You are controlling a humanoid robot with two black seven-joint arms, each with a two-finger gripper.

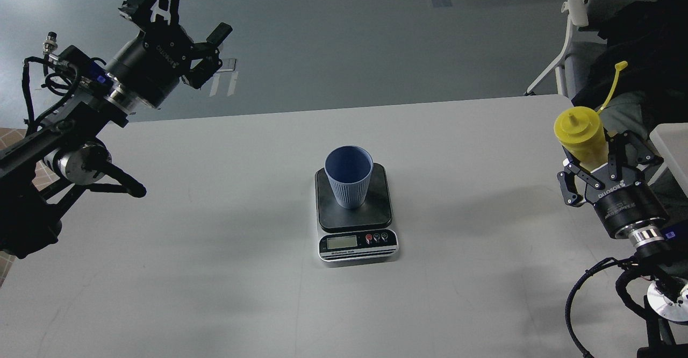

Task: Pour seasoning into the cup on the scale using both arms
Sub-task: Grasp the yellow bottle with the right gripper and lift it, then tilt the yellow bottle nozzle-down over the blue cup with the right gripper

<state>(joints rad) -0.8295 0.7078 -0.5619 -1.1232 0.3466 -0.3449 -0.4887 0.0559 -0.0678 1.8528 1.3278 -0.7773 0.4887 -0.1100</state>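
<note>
At the right edge, around 3 o'clock, the right gripper (601, 156) has its jaws closed around the lower half of the yellow squeeze bottle (582, 137), so the bottle's base is hidden between the fingers and the black body behind them. The bottle stands roughly upright over the tabletop's (215, 272) right edge, its pointed nozzle cap on top, and a thin yellow cap strap (613, 86) rises from its far side toward 1 o'clock. The arm behind this gripper is cut off by the frame at 4 to 5 o'clock.

At the centre sits one kitchen scale (355, 213), its dark square plate with rounded corners toward 12 o'clock and its silver-black front with a pale display and three small buttons toward 6 o'clock; the display's reading is too small to make out. One pale blue ribbed cup (348, 177) stands upright on the plate, toward its far side, open mouth up, and what shows of its inside is bare.

At 10 to 11 o'clock the left gripper (203, 8) hangs above the tabletop's far left corner, its jaws spread wide and holding nothing. Its arm runs off the left edge.

One bottle, one cup, one scale, two grippers.
</note>
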